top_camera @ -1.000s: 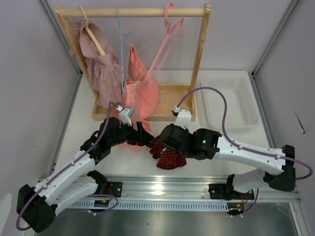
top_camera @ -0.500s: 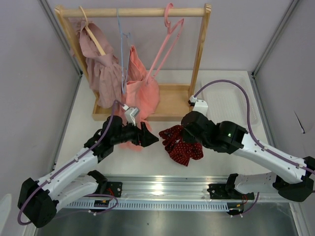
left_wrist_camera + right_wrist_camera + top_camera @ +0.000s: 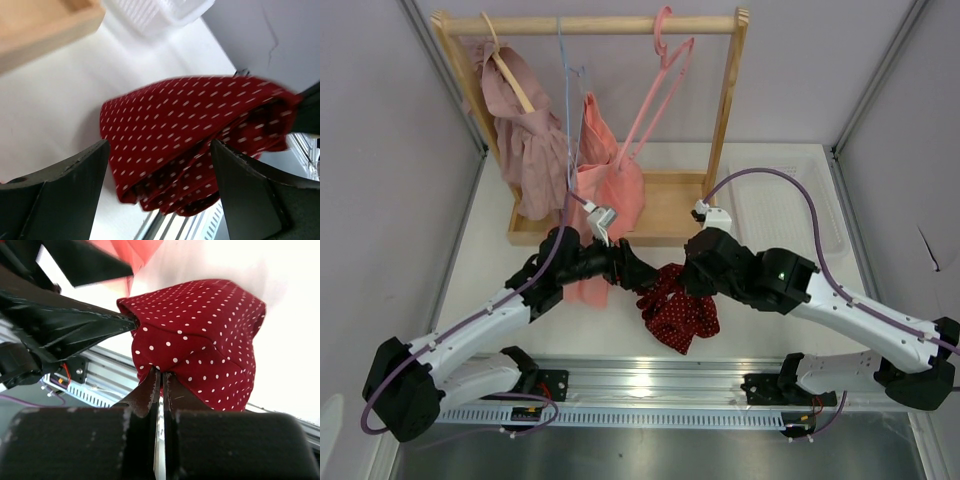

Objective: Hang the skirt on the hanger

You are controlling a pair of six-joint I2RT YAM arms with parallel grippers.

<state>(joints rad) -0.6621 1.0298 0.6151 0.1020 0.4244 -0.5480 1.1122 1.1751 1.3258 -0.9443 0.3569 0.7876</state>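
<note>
the skirt point(image 3: 680, 312) is held up off the table point(image 3: 490, 250) in front of the arms, bunched and hanging from the right claw point(image 3: 161, 376) — its two fingers are pressed flat together with a pinch of dotted cloth caught between them. the left claw point(image 3: 159, 150) is spread wide with nothing in it, and the skirt's folded edge is framed squarely between its fingers point(image 3: 75, 170). in the right wrist view one of its tips is seen right at the cloth's edge, though actual contact cannot be confirmed.

the step in hand is judged to be a second grip, so that the skirt can be opened out between the two arms. to do it well, a single outer edge should be taken by the left claw rather than the thick bundle, and taken apart from the right pinch. closing is best held off until the edge sits deep between the pads, and the right pinch should not be loosened until the second hold is sure.

the hanger point(image 3: 655, 95) hangs on the wooden rail point(image 3: 590, 24) at the back, well apart from the skirt — nothing is draped on it yet.
</note>
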